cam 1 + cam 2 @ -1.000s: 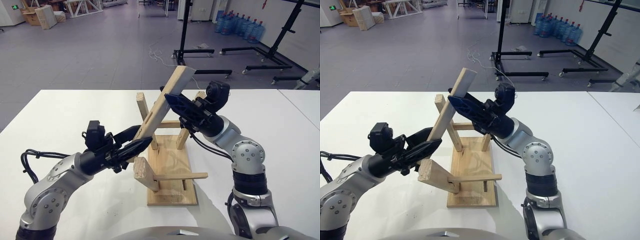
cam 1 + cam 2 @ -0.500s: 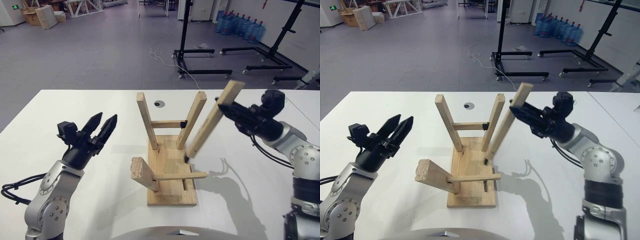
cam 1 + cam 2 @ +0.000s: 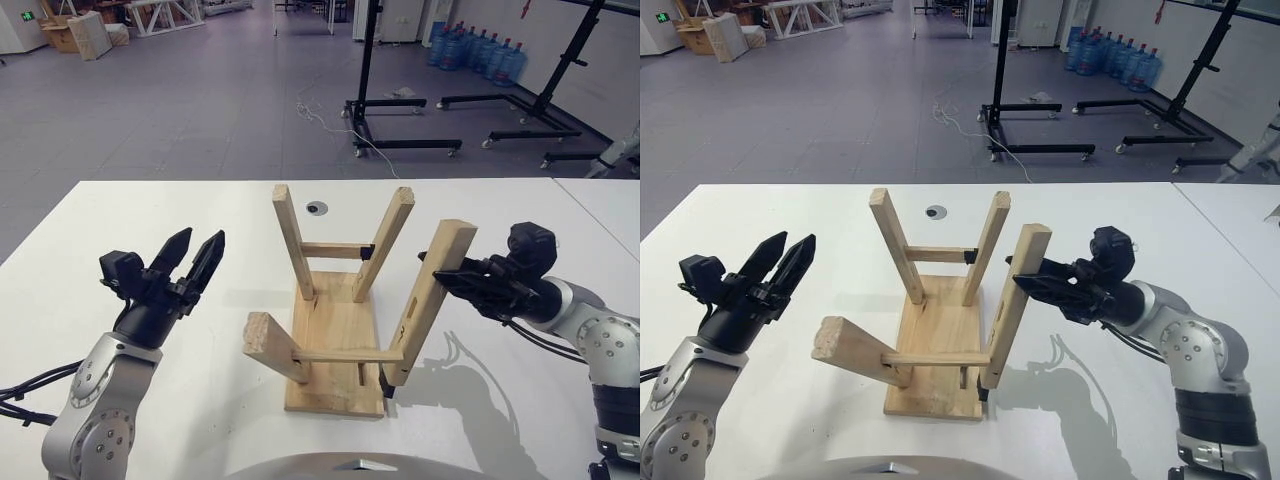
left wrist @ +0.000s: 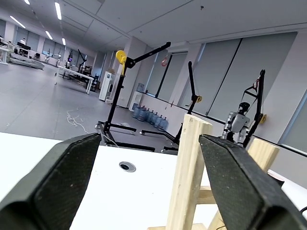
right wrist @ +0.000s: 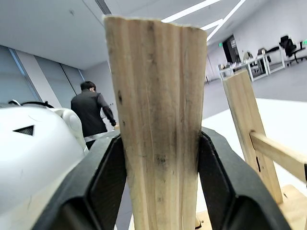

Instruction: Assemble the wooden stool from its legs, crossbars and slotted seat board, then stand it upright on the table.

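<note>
**Stool leg gripped at the seat board's near right corner**

The right gripper (image 3: 445,278) is closed around a pale, square-section wooden leg (image 3: 418,318). One black finger (image 5: 103,184) is pressed flat on each of two opposite faces, a little below the leg's top end. The leg is held tilted, with its top leaning towards the robot's right. Its lower end is held just off the near right corner of the flat, rectangular pale wooden seat board (image 3: 335,322). That end is not seated in a slot.

A thin wooden crossbar (image 3: 345,355) is seen running from this leg to a short, thick wooden leg (image 3: 268,345), which leans outwards at the board's near left corner. At the far end of the board a far left leg (image 3: 293,240) and a far right leg (image 3: 385,240) are stood up. They are splayed apart at the top and joined by a second crossbar (image 3: 335,250).

The board is laid flat on the white table (image 3: 120,220), near its middle. The left gripper (image 3: 200,247) is held raised over the table, well to the left of the board, its two fingers spread wide with nothing between them. A small round grey fitting (image 3: 317,208) is set in the table beyond the board.
</note>
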Robot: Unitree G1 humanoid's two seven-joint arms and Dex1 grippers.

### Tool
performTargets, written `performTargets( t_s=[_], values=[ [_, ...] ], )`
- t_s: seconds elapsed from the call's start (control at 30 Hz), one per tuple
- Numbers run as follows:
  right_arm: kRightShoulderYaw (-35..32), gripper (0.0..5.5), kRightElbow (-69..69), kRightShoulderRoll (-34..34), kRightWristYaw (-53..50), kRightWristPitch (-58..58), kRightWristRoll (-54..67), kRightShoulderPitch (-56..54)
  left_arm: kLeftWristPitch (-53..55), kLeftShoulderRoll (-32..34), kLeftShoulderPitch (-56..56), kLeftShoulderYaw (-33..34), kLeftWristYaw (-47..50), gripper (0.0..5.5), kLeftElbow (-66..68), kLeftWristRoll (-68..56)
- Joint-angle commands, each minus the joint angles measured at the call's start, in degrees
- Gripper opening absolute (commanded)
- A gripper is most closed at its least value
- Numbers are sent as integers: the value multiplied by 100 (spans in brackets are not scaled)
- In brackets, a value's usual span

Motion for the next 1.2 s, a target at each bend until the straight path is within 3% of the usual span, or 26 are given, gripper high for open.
performTargets(
  t_s=[0.03, 0.23, 0.47, 0.87, 1.2],
  values=[
    [185, 203, -9, 203, -84, -34, -94, -13, 179, 182, -21, 39, -53, 374, 95, -77],
    [700, 203, -88, 434, 197, -589, -867, 313, 299, 273, -95, -31, -84, 374, 165, -42],
    [807, 203, 47, 747, 187, -1524, -1610, 458, 341, 273, -64, -7, -92, 374, 214, -39],
    [826, 203, -584, 317, 248, -2572, -2533, 904, 352, 334, 58, 18, -181, 374, 203, 41],
    [861, 203, -1185, 88, 275, -2533, -2187, 1118, 231, 243, 263, -26, -191, 374, 172, 223]
  ],
)
